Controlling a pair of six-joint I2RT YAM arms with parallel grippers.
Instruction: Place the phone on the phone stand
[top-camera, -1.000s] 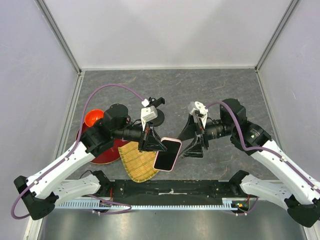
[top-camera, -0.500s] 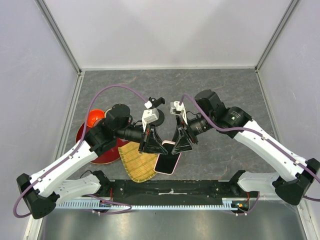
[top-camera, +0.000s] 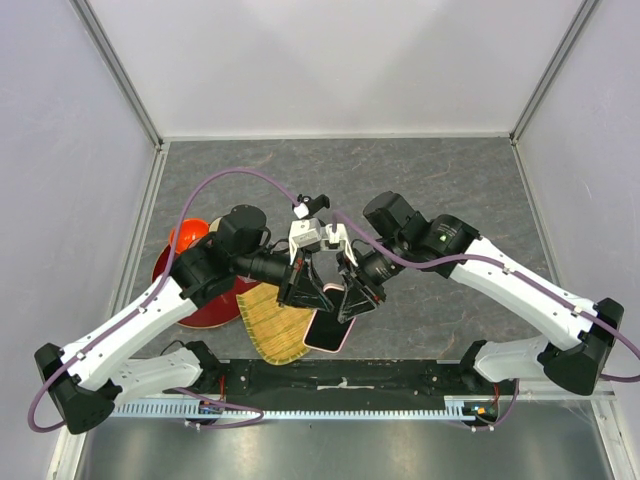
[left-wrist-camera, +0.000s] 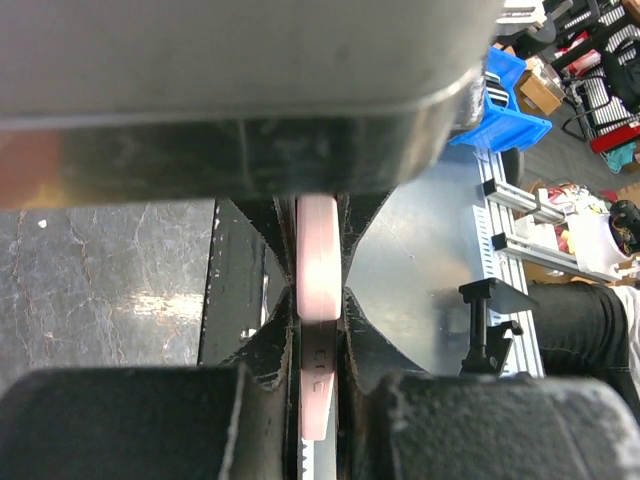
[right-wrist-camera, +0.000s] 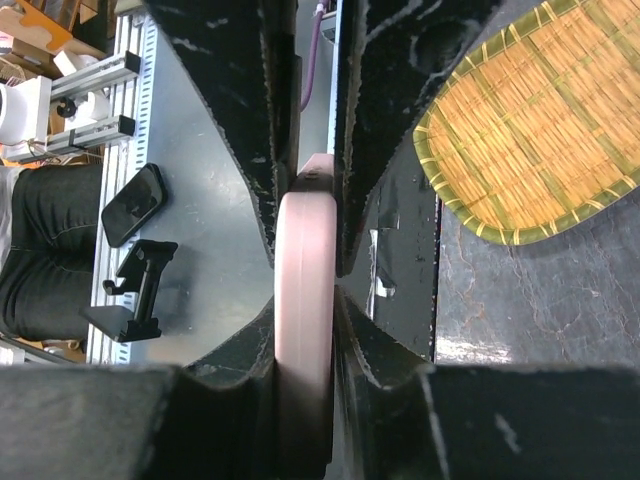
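Phone (top-camera: 328, 334) hangs between both arms at the near middle of the table (top-camera: 450, 180), just right of a woven bamboo tray (top-camera: 270, 325). From above I see most of it, black screen with a pink rim, showing between and below the two tools. I cannot tell whether its near end touches the table.

The left tool (top-camera: 305, 292) comes in from the left and is clamped fully down on the phone. In its wrist view the pink edge (left-wrist-camera: 318, 270) runs straight up between the two black fingers (left-wrist-camera: 265, 340), which press on both faces.

The right tool (top-camera: 357, 300) comes in from the right and meets the phone just beside the left one. In its wrist view the pink edge (right-wrist-camera: 303, 300) stands between the fingers (right-wrist-camera: 385, 120). The jaws are nearly together, and both pads look to be against the case, though the view is too close for me to be sure of the left pad.

The phone stand (top-camera: 319, 203) is on the table just beyond the tools, on the far side. Only its clamp bracket shows clearly above the wrist hardware. The phone is not on it.

At the left lies a red dish (top-camera: 205, 300) with an orange bowl (top-camera: 183, 238) at its far rim, partly under the left arm.
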